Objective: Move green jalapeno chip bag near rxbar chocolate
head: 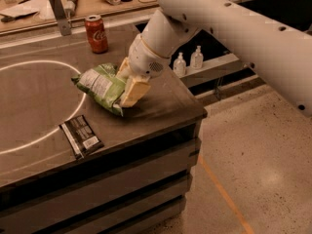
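The claw was opening at one end of the green jalapeno chip bag, releasing it onto the desk, presumably to set it down there. The rxbar chocolate lay nearby, toward the front edge.

A dark counter with a white painted circle stands on speckled floor crossed by an orange line.

single high view angled down over the counter, near, gripper mid-frame around the green jalapeno chip bag
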Robot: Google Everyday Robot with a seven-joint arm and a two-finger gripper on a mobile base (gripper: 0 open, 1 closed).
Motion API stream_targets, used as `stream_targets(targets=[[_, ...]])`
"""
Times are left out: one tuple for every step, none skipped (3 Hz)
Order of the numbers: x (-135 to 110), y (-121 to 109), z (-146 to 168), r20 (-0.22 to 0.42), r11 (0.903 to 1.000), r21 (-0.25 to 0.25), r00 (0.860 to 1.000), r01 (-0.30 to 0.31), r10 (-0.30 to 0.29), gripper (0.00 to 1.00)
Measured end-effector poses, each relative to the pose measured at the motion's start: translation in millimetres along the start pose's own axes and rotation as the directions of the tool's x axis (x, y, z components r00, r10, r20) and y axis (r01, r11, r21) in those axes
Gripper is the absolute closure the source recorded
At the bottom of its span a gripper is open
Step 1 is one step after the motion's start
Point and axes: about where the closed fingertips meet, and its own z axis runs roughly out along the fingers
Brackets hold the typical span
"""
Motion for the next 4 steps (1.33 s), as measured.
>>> stream_targets(targets=[[-0.3, -0.5, 0.6, -0.001, 1.0, -0.001, 1.0, 0.002, -0.002, 0.04], [-0.8, -0.3, 1.5, 0.0, 1.0, -0.002, 1.0, 0.003, -0.003, 0.0], [-0.9, -0.3, 1.5, 0.0, 1.0, -0.002, 1.0, 0.003, -0.003, 0.0], [2.8, 10.5, -20.1, 0.017, 0.9984, 0.054, 1.0, -0.017, 0.016, 0.0]])
